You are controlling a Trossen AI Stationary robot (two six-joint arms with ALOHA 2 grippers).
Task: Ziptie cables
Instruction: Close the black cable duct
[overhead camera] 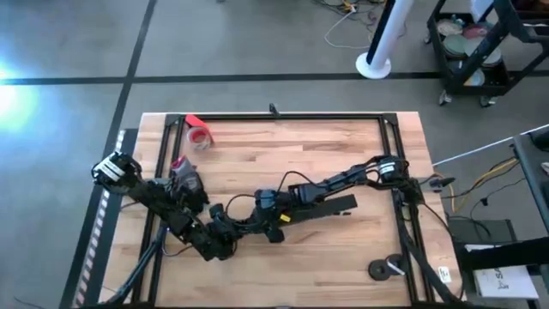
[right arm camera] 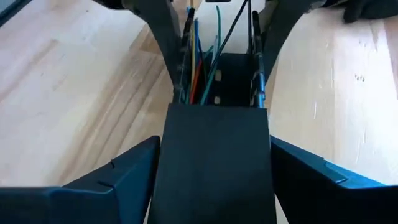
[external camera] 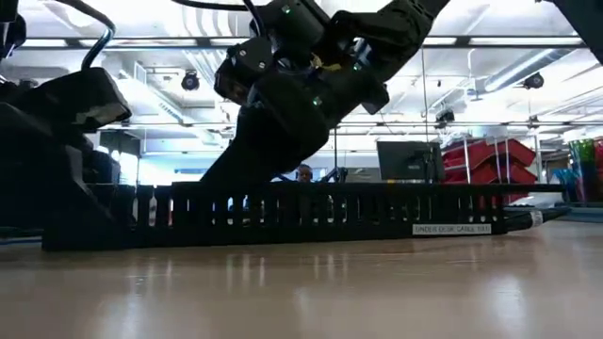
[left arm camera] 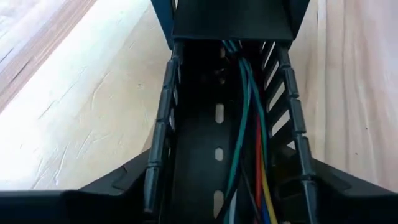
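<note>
The thin green and dark wire cables [left arm camera: 245, 118] lie in the black slotted plastic tray [left arm camera: 205, 143]. Both pincers spread wide around it. No tie shows, so tying is left.

Worktop [overhead camera: 343, 154] centre was crowded: left claw [overhead camera: 225, 242] and right claw [overhead camera: 268, 204] were both at a slotted black cable tray [external camera: 311, 215], with a stretch of it between them. Tray walls hemmed the cables [left arm camera: 245, 124] on both sides; access only from above, partly covered by a black lid [right arm camera: 214, 162]. Red tape roll [overhead camera: 199, 135] and a small dark object [overhead camera: 184, 176] stood near the left arm. A black puck [overhead camera: 380, 270] sat near the right front corner. Far middle and near-middle boards lay open.
</note>
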